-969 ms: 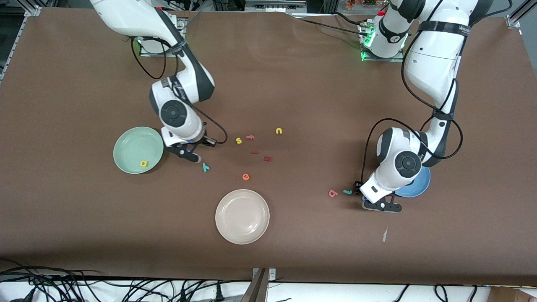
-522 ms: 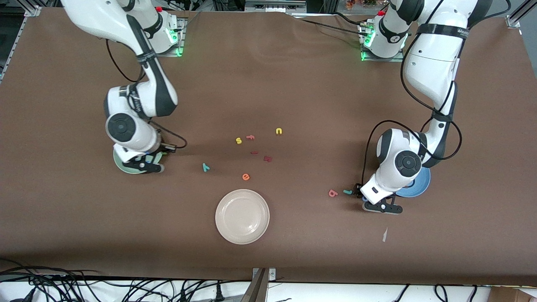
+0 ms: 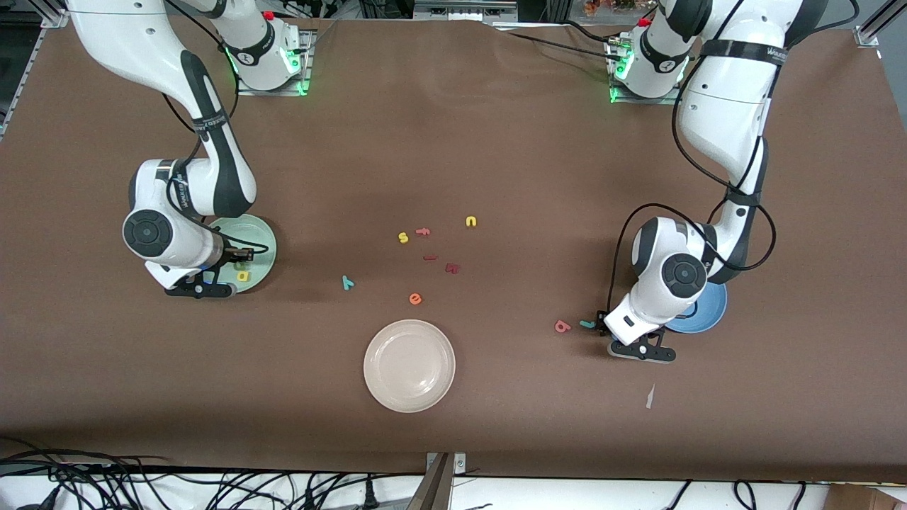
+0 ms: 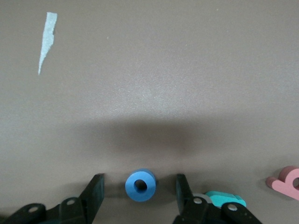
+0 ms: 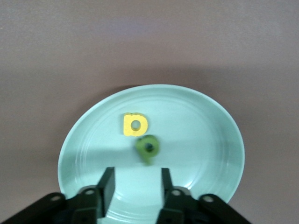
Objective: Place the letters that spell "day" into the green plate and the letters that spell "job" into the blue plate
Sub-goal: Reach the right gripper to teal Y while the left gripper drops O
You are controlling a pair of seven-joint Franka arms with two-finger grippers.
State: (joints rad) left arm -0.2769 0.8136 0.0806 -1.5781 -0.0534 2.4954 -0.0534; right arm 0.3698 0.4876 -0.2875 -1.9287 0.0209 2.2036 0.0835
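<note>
Over the pale green plate (image 3: 255, 234) my right gripper (image 5: 135, 189) stands open. In that plate lie the yellow a (image 5: 135, 125) and, next to it, the dark green d (image 5: 148, 147), just clear of the fingers. The teal y (image 3: 347, 282) is on the cloth between the green plate and the loose letters. My left gripper (image 4: 139, 196) is down at the cloth beside the blue plate (image 3: 711, 314), open, with the blue o (image 4: 140, 185) between its fingers and untouched. The teal j (image 4: 224, 198) and the pink b (image 4: 285, 181) lie right beside it.
A cream-white plate (image 3: 409, 365) sits nearest the front camera. Mid-table lie an orange e (image 3: 415, 299), a yellow s (image 3: 403, 238), an orange f (image 3: 423, 231), a yellow u (image 3: 471, 222) and two dark red letters (image 3: 452, 268). A white paper scrap (image 3: 650, 397) lies near the left gripper.
My right arm swung from beside the teal y over to the green plate, opened, and the dark green d dropped into the plate. My left gripper barely shifted around the o.
</note>
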